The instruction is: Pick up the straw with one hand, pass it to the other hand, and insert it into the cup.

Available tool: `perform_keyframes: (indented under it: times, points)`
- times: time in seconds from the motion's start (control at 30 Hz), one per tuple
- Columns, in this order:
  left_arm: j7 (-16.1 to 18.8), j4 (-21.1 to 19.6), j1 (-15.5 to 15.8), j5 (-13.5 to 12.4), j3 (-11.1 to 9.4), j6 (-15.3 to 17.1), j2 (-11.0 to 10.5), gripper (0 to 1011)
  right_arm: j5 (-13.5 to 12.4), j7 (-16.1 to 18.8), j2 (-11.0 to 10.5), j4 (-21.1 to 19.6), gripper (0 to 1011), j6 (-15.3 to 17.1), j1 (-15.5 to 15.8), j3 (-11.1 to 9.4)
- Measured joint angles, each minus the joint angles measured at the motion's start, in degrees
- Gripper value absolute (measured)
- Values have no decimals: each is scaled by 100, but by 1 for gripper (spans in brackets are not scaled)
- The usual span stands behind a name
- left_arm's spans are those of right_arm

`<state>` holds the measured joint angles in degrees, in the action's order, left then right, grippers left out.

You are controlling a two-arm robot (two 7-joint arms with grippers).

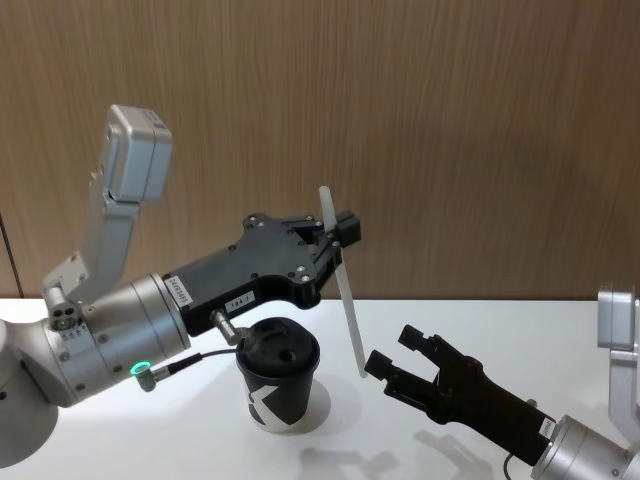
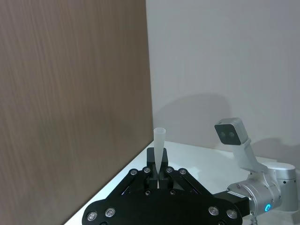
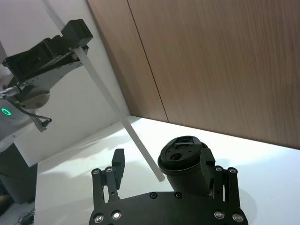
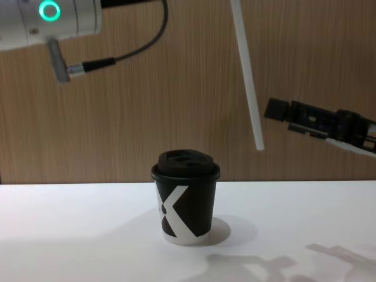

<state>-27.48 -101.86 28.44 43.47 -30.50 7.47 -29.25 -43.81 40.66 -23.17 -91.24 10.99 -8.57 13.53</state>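
The white straw (image 1: 346, 300) hangs tilted in the air, and my left gripper (image 1: 340, 232) is shut on it near its upper end. Its lower end hangs above the table, to the right of the cup (image 1: 278, 388). The cup is black with a white X mark and a domed lid, and stands upright on the white table. My right gripper (image 1: 392, 350) is open, its fingertips just right of the straw's lower end and apart from it. The chest view shows the straw (image 4: 247, 76), the cup (image 4: 185, 205) and the right gripper (image 4: 281, 113).
A brown wood-panel wall (image 1: 450, 120) rises right behind the white table (image 1: 150, 440). The left arm's silver wrist with its green ring light (image 1: 142, 368) and black cable hangs well above the cup's height, to its left.
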Motion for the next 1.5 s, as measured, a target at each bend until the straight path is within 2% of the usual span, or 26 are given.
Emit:
perform_keyframes:
  times: [0.33, 0.63, 1.03, 1.5]
  points:
    - [428, -474, -130, -153, 151, 240, -183, 16, 0, 0, 0, 0, 1001, 0, 0, 0]
    - [720, -710, -283, -264, 324, 360, -316, 16, 0, 0, 0, 0, 1001, 0, 0, 0]
    - [934, -856, -517, -330, 666, 397, -532, 16, 0, 0, 0, 0, 1001, 0, 0, 0]
    - [1025, -832, -620, -403, 889, 414, -609, 16, 0, 0, 0, 0, 1001, 0, 0, 0]
